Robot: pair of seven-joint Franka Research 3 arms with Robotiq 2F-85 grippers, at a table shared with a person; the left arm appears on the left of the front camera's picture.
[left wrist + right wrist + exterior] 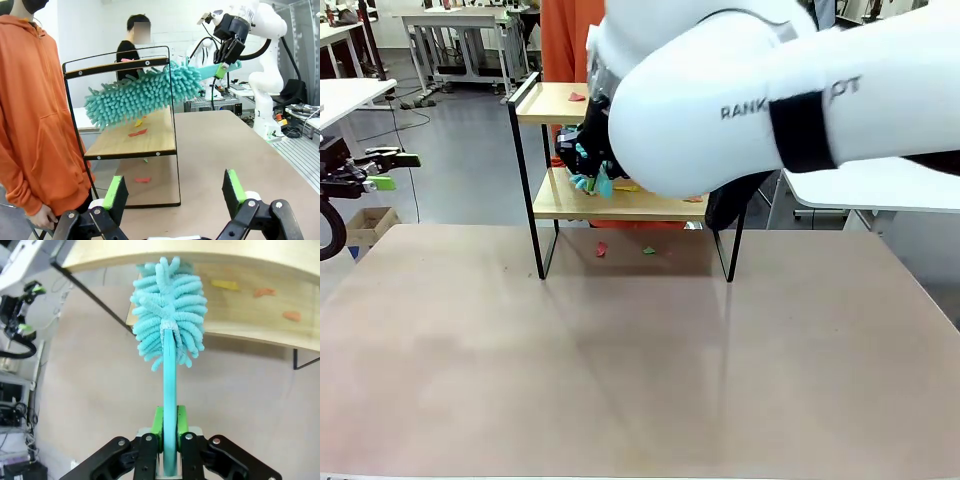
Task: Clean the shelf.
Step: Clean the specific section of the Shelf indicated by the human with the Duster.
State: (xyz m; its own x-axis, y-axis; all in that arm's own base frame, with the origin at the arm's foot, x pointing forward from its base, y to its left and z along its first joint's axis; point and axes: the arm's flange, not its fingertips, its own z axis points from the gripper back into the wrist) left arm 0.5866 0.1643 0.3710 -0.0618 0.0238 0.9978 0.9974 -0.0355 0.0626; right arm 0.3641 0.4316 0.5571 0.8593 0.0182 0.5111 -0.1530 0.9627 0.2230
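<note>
The right gripper, its green pads clamped on the thin handle of a teal duster, reaches in from the robot's side toward the shelf. The handle runs straight out from between the fingers. The shaggy head lies tilted in the gap between the two wooden boards, close under the top one and above the lower one; whether it touches either board cannot be told. The left wrist view shows the same gripper and duster from the side, with the head spanning most of the shelf.

The shelf stands on the far half of the table, near the edge where a person in an orange hoodie stands. Coloured scraps lie on the lower board, one sits on the top board, and a red and a green one rest on the table beneath the frame.

The left gripper hangs well off to the left of the shelf, beyond the table's edge, its jaws spread wide and holding nothing.
</note>
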